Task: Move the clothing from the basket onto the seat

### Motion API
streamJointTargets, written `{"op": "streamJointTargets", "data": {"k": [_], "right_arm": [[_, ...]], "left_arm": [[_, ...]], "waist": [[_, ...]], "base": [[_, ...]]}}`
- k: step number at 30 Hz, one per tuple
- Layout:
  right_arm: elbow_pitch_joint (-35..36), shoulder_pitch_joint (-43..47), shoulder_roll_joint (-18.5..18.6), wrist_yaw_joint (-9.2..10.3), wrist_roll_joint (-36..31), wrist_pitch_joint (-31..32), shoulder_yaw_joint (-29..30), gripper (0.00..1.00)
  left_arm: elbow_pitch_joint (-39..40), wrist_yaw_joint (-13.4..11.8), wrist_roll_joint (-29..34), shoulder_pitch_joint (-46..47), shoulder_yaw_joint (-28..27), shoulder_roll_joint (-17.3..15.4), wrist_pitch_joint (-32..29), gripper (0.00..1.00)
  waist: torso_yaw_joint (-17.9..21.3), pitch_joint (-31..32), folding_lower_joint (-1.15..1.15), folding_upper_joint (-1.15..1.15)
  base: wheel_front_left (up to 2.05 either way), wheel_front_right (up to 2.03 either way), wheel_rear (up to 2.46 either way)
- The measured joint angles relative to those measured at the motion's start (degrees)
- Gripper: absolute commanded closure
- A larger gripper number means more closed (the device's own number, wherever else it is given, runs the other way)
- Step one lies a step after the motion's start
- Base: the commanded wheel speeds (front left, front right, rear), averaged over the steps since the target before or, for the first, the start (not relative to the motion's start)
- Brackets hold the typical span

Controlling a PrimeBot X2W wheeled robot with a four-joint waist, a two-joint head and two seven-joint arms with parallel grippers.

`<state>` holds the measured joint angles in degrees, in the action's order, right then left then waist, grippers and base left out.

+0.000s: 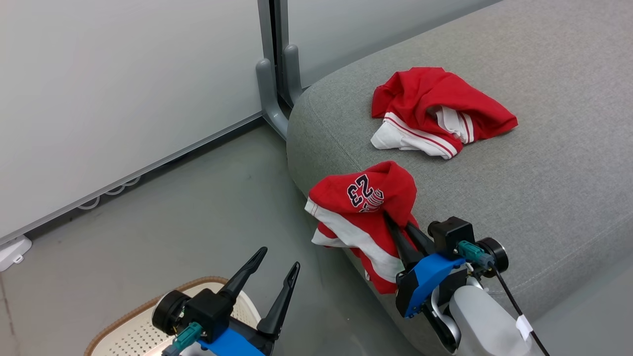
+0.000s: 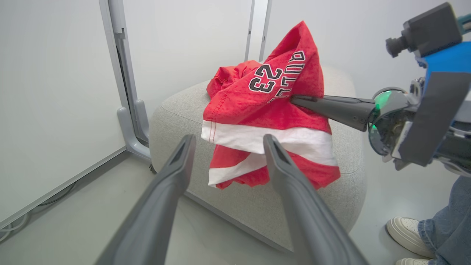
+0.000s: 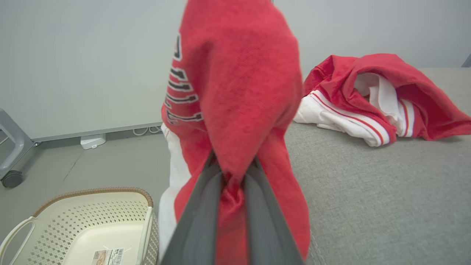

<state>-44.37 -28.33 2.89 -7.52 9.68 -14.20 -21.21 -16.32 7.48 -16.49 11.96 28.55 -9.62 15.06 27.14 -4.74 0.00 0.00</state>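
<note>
Over the front corner of the seat [image 1: 544, 198], right pincer [image 1: 395, 222] is clamped on a bunch of the "23" garment [image 1: 361, 198]. Cloth peaks above the fingertips and drapes down both sides, striped hem hanging below the pincer past the cushion edge. Can't tell if it touches the cushion. Likely pinched mid-cloth and lifted so it clears the edge; not yet released, needs to go further in.

Second garment [image 1: 435, 109] lies crumpled on the seat, beyond the right pincer's tips and well apart. That one looks done.

Left pincer [image 1: 279, 258] has its jaws wide apart and holds nothing, low and to the left of the right pincer. Probably idle, one piece left.

Basket [image 3: 92, 193] stands on the floor [image 1: 198, 207], below-left of the right pincer. The part of its bottom in view is bare but for a barcode sticker [image 3: 108, 255].

Seat is grey woven fabric with a rounded edge, soft and grippy, so cloth should stay put. Floor is smooth grey. Pale wall panels [image 1: 123, 74], grey post [image 1: 271, 94], cable [image 1: 111, 190] at the wall base. A person's shoe [image 2: 406, 228] and jeans [image 2: 449, 217] show behind the right pincer.
</note>
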Motion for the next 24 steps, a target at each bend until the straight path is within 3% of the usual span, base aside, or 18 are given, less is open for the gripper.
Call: {"op": "streamJointTargets", "data": {"k": [10, 24], "right_arm": [[0.0, -5.5, 1.5, 0.00, -2.6, 1.2, 4.0, 1.00], [5.2, -28.2, 18.4, -0.02, 0.4, 8.9, 22.2, 1.00]], "left_arm": [[0.7, 0.0, 0.5, 1.7, 0.8, -0.4, 0.0, 0.00], [4.6, 0.0, 2.1, 11.5, 4.4, -4.7, 0.0, 0.00]], "waist": [[-1.0, -2.4, 0.00, 0.00], [-5.6, -15.0, 0.01, 0.00]], "base": [[0.00, 0.00, 0.00], [0.00, 0.00, 0.00]]}}
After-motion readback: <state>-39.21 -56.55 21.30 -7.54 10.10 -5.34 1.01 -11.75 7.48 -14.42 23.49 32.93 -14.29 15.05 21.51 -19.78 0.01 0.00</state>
